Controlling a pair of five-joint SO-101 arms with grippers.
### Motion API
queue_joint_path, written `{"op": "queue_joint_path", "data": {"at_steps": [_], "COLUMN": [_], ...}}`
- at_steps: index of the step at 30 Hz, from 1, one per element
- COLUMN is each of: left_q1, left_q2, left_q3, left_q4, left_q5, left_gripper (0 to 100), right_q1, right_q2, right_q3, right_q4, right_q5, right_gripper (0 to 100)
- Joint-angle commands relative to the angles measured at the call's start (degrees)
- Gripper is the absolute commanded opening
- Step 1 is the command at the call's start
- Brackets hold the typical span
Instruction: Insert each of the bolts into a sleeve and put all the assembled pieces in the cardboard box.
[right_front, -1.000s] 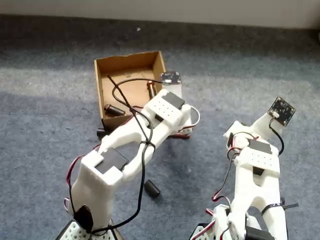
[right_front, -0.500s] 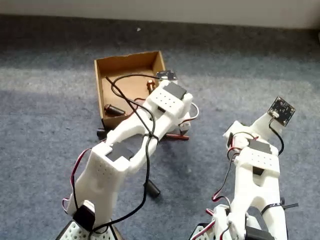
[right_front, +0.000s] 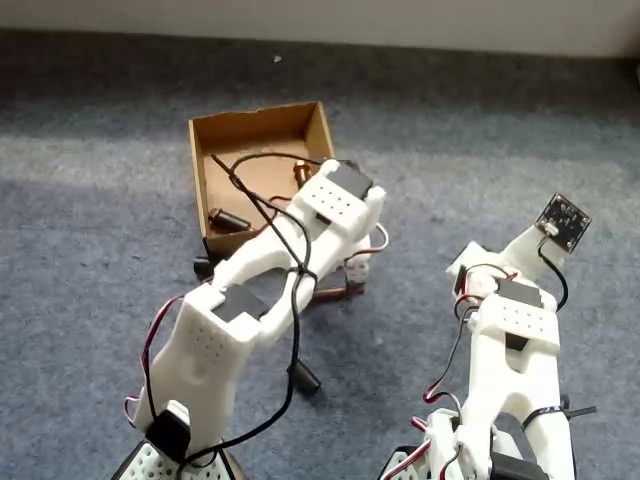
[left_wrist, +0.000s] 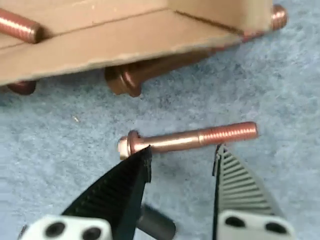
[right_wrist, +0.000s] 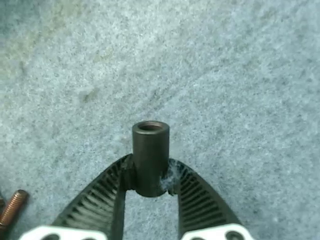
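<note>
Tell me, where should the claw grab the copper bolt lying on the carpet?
Grab the smooth middle of the bolt, coming down from above. It lies flat on the carpet, so only its long sides are free. The open left gripper is spread along its length and probably should turn to cross it.

floor: speckled grey-blue carpet (right_front: 500, 150) lying flat | back: pale wall strip (right_front: 400, 20) running along its far edge | light: brighter band (right_front: 80, 160) crossing the carpet

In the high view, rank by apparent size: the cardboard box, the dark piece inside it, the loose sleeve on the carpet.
1. Cardboard box, clearly the largest.
2. Dark piece in the box and loose sleeve look about alike, too close to rank.
</note>
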Motion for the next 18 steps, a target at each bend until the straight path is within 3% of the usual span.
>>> {"op": "queue_joint_path", "data": {"at_steps": [1,10,18], "left_q1": [-2.1,-4.3,-9.7], "left_q2": [-0.3,-13.5,-22.3], "left_q3": [4.0,10.6,17.2], "left_q4": [1.4,2.1,2.0], "left_q5": [-3.2,-11.3,-19.3], "left_gripper": [22,14,13], "right_q1": [0.3,0.3,0.3], "right_q2": [-2.7,-2.7,-2.7], "right_q3": [-2.9,-2.9,-2.9], "right_q4": [-1.1,-1.1,-1.1], "right_q5": [-0.2,-0.1,-0.1], "right_gripper": [0.5,0.5,0.5]}}
